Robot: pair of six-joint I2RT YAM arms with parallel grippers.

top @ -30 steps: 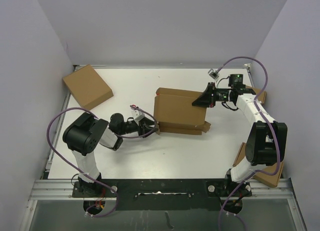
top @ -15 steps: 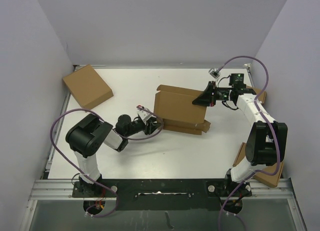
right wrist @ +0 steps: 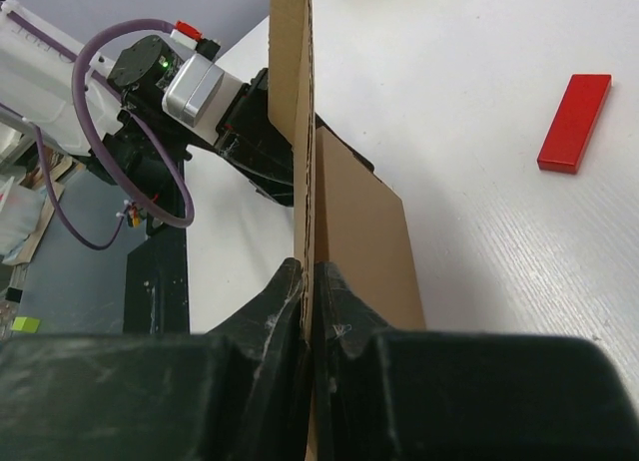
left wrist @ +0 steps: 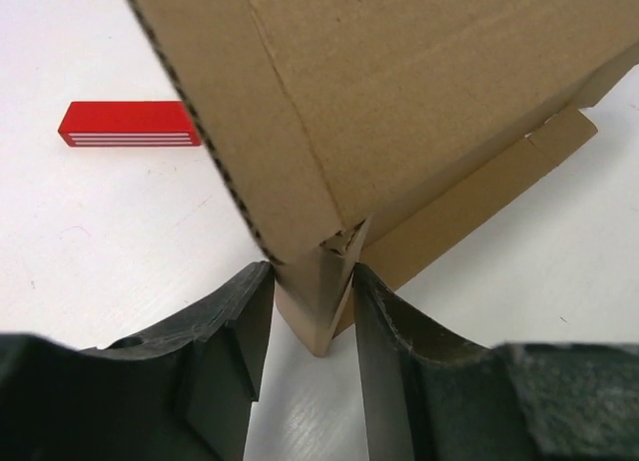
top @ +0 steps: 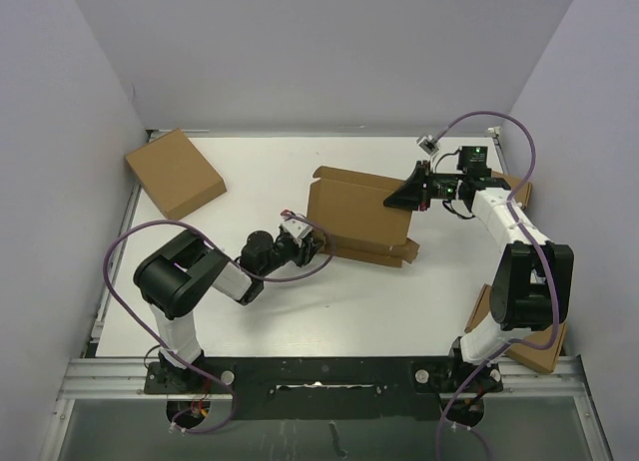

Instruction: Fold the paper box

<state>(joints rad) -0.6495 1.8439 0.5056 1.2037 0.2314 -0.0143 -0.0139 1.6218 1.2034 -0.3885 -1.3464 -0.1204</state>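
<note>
The plain brown die-cut cardboard paper box [top: 354,217] is found near the middle of the white table [top: 300,311]. It is partly formed: a broad panel is tilted up, and narrow walls are creased along its near and left edges. Closing and tucking appear to be left, so the task is judged about halfway done. The near left corner is clamped between the jaws of the left gripper [left wrist: 312,301], and the raised panel's right edge is pinched by the tightly closed right gripper [right wrist: 310,281]. Open table is offered in front. A small red block [left wrist: 130,124] lies close by, and a finished brown cardboard box [top: 175,172] sits far left.
</note>
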